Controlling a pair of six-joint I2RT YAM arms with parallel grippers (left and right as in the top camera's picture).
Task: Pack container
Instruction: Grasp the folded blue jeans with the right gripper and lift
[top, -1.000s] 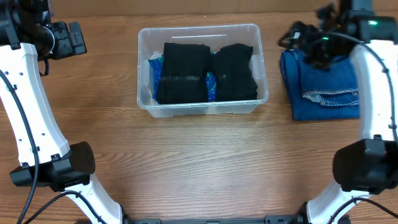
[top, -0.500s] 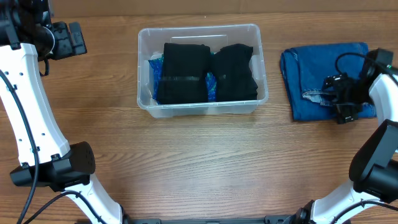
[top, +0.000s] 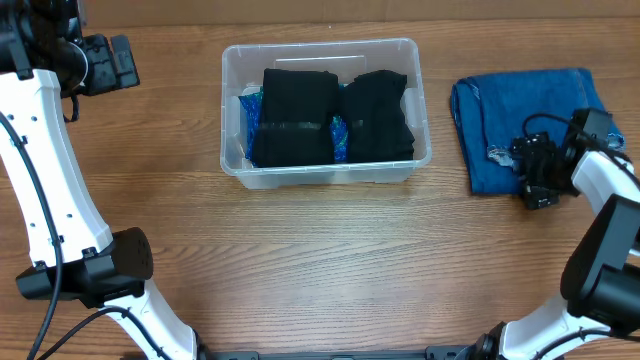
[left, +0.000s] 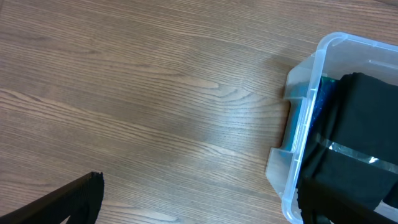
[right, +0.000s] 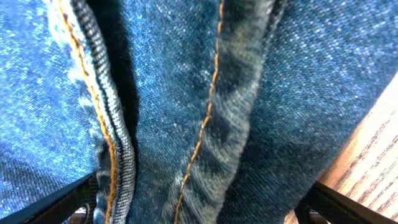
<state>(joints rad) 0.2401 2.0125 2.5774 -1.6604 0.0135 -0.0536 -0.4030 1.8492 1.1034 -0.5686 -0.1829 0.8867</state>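
The clear plastic container (top: 323, 176) stands at the table's back centre. It holds two folded black garments (top: 296, 130) (top: 379, 116) over something blue. Folded blue jeans (top: 510, 110) lie on the table to its right. My right gripper (top: 537, 176) is low on the jeans' front right part. In the right wrist view its fingers (right: 199, 208) are spread wide with denim (right: 205, 93) filling the gap between them. My left gripper (top: 105, 62) is open and empty at the far left back. Its wrist view shows the container's left corner (left: 305, 118).
Bare wooden tabletop (top: 320, 260) runs across the front and to the left of the container (left: 137, 93). My right arm's white link (top: 610, 185) sits at the right edge beside the jeans.
My right gripper has come from behind the jeans' back edge, forward and down onto their front right part. The left arm and the container have not moved.
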